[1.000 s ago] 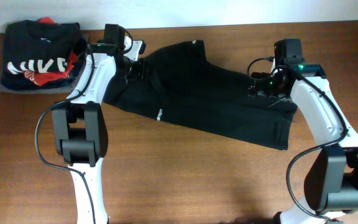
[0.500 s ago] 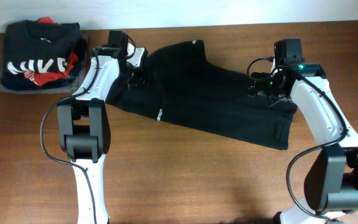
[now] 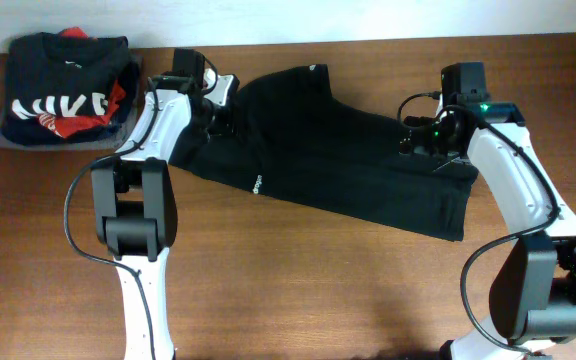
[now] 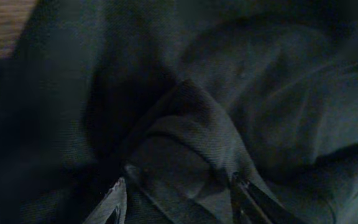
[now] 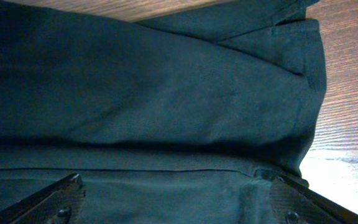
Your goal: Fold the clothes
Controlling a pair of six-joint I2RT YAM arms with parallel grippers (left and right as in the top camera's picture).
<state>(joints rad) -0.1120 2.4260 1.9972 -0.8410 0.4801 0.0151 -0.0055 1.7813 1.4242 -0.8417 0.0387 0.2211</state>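
The clothes (image 3: 338, 160), a plain black garment with a tiny white logo, lie spread slantwise across the table from upper left to lower right. My left gripper (image 3: 220, 114) is down on the upper left end. In the left wrist view its fingers (image 4: 118, 198) stand partly apart, with a raised ridge of the black cloth (image 4: 185, 149) between them; the left gripper (image 4: 179, 200) is open. My right gripper (image 3: 424, 140) hovers over the garment's right part. Its jaws are wide apart over flat cloth (image 5: 154, 93) near a hem, so the right gripper (image 5: 176, 200) is open.
At the far left, a folded black top with white letters and red print (image 3: 63, 92) sits on a folded grey garment (image 3: 6, 142). Bare wooden table (image 3: 298, 290) fills the front. The table's far edge runs along the top by a white wall.
My left gripper has moved down a little onto the garment's upper left end, and its jaws have narrowed slightly. The right arm has not moved.
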